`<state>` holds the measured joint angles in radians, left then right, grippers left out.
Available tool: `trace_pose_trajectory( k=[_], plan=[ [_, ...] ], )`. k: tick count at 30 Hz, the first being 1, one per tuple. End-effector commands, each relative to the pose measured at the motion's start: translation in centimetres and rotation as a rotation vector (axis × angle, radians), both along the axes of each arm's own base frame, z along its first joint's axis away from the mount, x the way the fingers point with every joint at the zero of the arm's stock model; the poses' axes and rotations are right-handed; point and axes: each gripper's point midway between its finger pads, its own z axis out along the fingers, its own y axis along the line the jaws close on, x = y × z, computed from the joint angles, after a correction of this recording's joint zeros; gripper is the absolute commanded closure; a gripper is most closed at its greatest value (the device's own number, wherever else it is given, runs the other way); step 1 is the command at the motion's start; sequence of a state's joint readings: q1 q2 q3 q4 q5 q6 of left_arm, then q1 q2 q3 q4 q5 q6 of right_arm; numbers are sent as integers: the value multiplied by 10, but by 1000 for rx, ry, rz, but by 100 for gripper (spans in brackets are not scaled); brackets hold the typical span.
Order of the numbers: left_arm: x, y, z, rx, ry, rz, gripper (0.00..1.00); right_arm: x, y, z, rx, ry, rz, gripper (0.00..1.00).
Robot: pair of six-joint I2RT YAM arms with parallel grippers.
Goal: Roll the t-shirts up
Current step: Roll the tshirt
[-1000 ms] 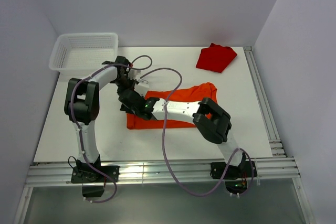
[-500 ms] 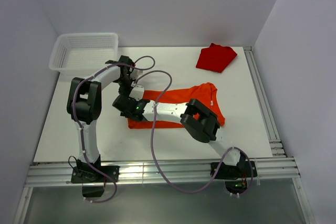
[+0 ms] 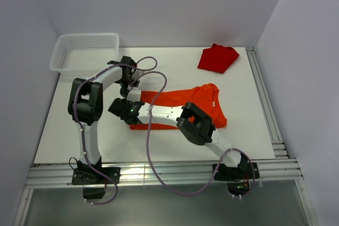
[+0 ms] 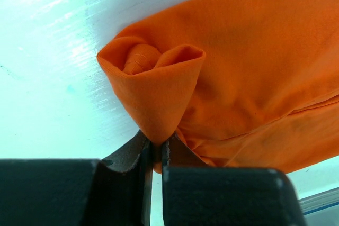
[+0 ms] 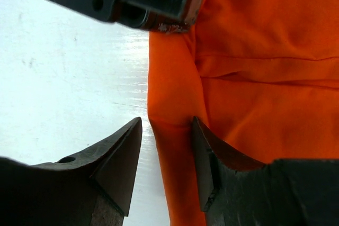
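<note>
Left end effector [image 4: 157, 151] pinching soft orange t-shirt [image 4: 254, 67], curled cone; right end effector [image 5: 167, 124] agape

orange t-shirt [image 4: 249, 67]: soft matt cloth | table [image 5: 63, 78]: glossy white | basket [image 3: 57, 59]: plastic mesh

From above, the right arm [image 3: 164, 114] lies across the orange t-shirt [image 3: 212, 104] and hides its middle. The shirt's left end is lost under both wrists, so the spot where the cloth is gripped cannot be seen from up there. The red t-shirt [image 3: 217, 58] is too small to show how it is folded. In the left wrist view, the black body of the left gripper [image 4: 157, 149] fills the bottom and hides the cloth below the pinched fold, and the shirt runs off the right edge. In the right wrist view, the right gripper [image 5: 167, 123] is cut off at the bottom, and the shirt runs off the top and right.
</note>
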<state>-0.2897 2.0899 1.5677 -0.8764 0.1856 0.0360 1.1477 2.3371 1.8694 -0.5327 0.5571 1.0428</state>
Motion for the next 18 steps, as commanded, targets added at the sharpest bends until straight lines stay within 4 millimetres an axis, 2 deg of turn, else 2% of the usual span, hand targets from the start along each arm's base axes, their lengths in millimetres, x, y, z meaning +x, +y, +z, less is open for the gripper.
trace_pose_trajectory(
  k=[1,10,18],
  plan=[
    [6,-2,-3,14,-13,1,98,-8,-8,-3,-87,-16,-17,50],
    [7,-2,-4,17,-12,3,97,-21,-15,-15,-135,22,-17,54],
    [8,-4,-3,5,-11,2,92,-36,-7,-17,-104,60,23,70]
  ],
)
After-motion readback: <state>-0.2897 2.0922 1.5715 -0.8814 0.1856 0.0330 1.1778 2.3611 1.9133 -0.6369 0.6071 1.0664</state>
